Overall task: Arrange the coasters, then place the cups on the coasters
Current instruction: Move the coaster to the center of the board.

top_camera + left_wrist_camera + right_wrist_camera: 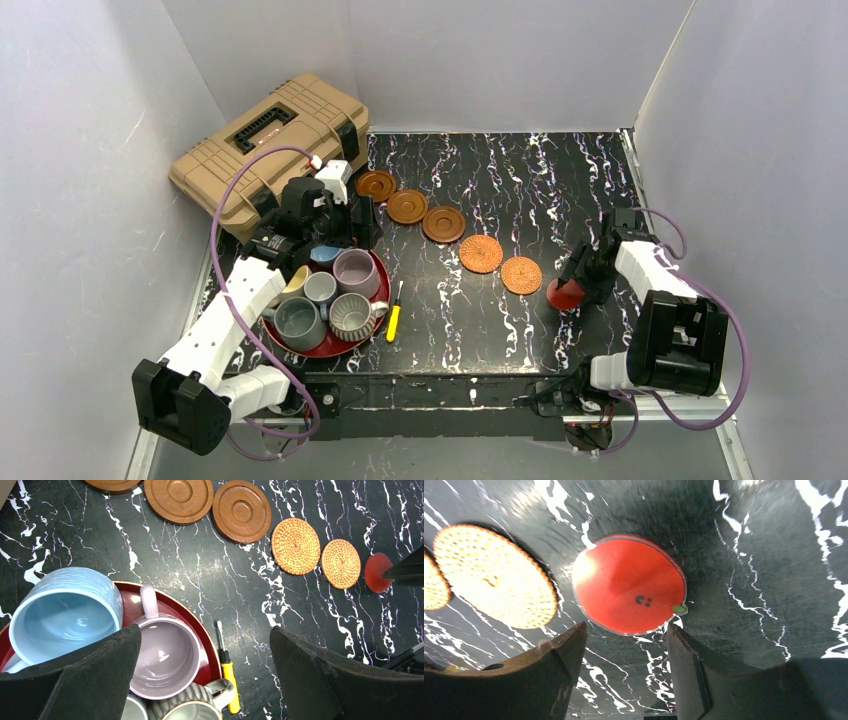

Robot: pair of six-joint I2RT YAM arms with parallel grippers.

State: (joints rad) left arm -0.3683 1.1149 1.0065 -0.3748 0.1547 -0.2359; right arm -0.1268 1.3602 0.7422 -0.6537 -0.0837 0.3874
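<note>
Six coasters [443, 223] lined up on desk [520, 180]. Red coaster [629, 582] ends the row at my half-open right fingers [559, 670], grip unclear. Cups [357, 272] all on tray [330, 348], under wide-open, empty left fingers [95, 675].

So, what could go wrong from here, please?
The flat red round coaster lies flush on the black marbled table: the open right gripper may slip off it or push it into the orange woven coaster. The open left gripper could knock the light blue ceramic mug beside the mauve mug.

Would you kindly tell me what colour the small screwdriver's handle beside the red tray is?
Yellow: the screwdriver handle shows best in the left wrist view.
</note>
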